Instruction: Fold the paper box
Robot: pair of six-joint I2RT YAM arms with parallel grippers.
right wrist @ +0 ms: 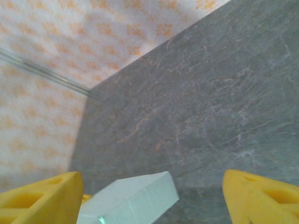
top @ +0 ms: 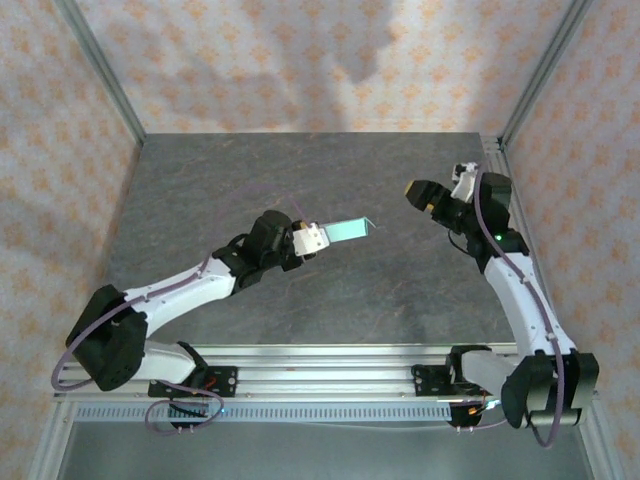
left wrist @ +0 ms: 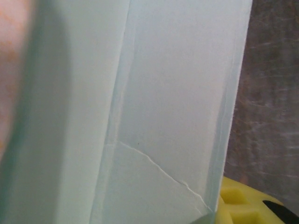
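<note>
The paper box (top: pixel 347 231) is a small flat pale mint-blue box held above the middle of the table. My left gripper (top: pixel 314 238) is shut on its left end. In the left wrist view the box (left wrist: pixel 163 102) is very close, showing a fold crease and a diagonal flap edge, with one yellow finger (left wrist: pixel 240 205) at the bottom right. My right gripper (top: pixel 421 192) hovers to the right of the box, apart from it. Its yellow fingers (right wrist: pixel 39 200) stand wide open, and the box (right wrist: pixel 133 198) shows low between them at a distance.
The dark grey table (top: pixel 330 170) is enclosed by patterned walls (top: pixel 300 60) with metal corner posts (top: pixel 100 70). An aluminium rail (top: pixel 320 360) carrying both arm bases runs along the near edge.
</note>
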